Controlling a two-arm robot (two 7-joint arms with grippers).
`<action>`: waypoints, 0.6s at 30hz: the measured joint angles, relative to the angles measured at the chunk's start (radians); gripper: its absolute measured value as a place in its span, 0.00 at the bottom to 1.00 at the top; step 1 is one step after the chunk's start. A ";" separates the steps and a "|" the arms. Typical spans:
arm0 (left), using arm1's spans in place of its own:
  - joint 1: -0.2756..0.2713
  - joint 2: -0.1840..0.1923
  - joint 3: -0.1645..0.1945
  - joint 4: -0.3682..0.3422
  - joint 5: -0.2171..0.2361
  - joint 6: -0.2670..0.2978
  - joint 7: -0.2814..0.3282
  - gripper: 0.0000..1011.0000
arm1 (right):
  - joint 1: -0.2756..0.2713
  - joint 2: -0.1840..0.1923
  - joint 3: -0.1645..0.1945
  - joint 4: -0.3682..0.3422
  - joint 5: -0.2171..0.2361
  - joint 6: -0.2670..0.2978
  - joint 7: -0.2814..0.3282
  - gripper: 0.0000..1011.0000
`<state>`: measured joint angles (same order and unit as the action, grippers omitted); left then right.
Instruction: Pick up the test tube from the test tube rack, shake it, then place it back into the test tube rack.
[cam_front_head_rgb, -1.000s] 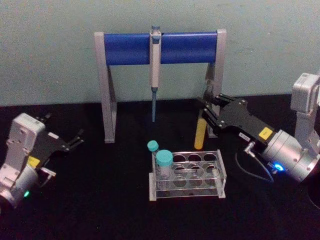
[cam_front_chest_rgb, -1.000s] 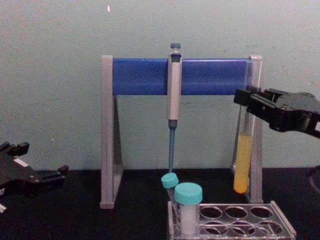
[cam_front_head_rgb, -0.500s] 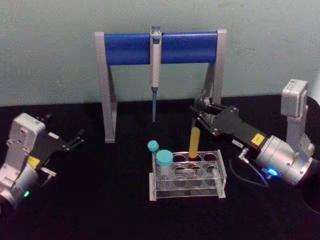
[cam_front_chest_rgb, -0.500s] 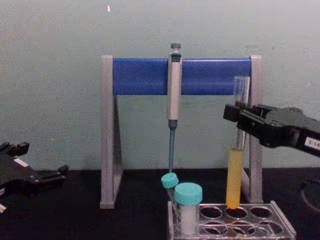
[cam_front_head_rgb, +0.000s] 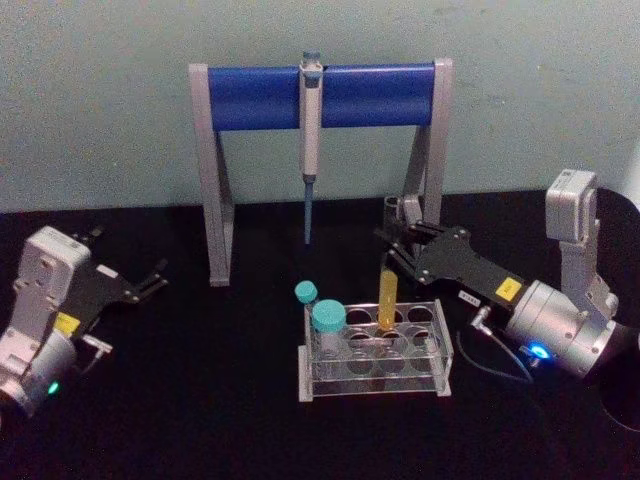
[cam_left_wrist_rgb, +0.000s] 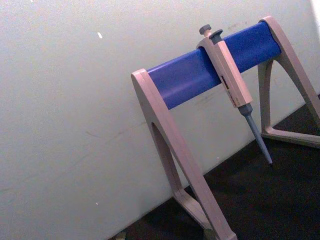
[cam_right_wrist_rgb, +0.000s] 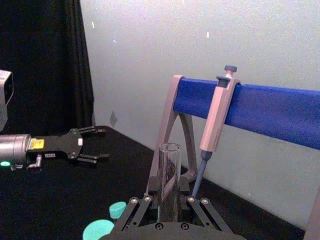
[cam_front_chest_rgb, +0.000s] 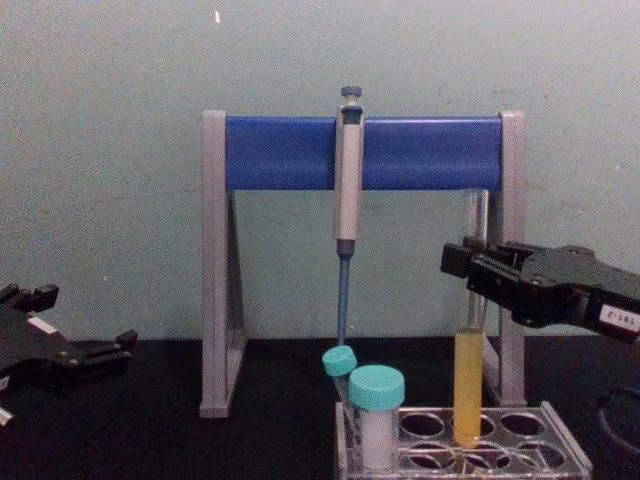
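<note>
Two steps left, I reckon: the test tube (cam_front_head_rgb: 386, 297) sits upright, bottom in a back-row hole of the test tube rack (cam_front_head_rgb: 441, 350), with the right end effector (cam_front_head_rgb: 392, 243) clamped on its upper part. Just needs lowering further, then letting go. Left end effector (cam_front_head_rgb: 153, 279) is parked far left, fingers apart.

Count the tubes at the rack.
3. The test tube, yellow liquid inside, sits in a back hole of the rack, held by the right gripper. A wide-capped white tube stands front left; a thin capped tube leans behind it. None looks hidden.
</note>
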<state>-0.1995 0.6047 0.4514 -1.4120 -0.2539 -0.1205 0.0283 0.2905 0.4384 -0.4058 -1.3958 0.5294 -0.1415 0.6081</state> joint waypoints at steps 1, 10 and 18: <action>0.000 0.000 0.000 0.000 0.000 0.000 0.000 0.99 | 0.001 -0.001 -0.001 0.003 0.000 0.001 0.000 0.23; 0.000 0.000 0.000 0.000 0.000 0.000 0.000 0.99 | 0.011 -0.007 -0.007 0.030 -0.003 0.006 0.003 0.23; 0.000 0.000 0.000 0.000 0.000 0.000 0.000 0.99 | 0.018 -0.009 -0.014 0.047 -0.007 0.012 0.005 0.23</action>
<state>-0.1995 0.6047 0.4514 -1.4120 -0.2539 -0.1206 0.0283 0.3086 0.4291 -0.4202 -1.3493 0.5220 -0.1292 0.6134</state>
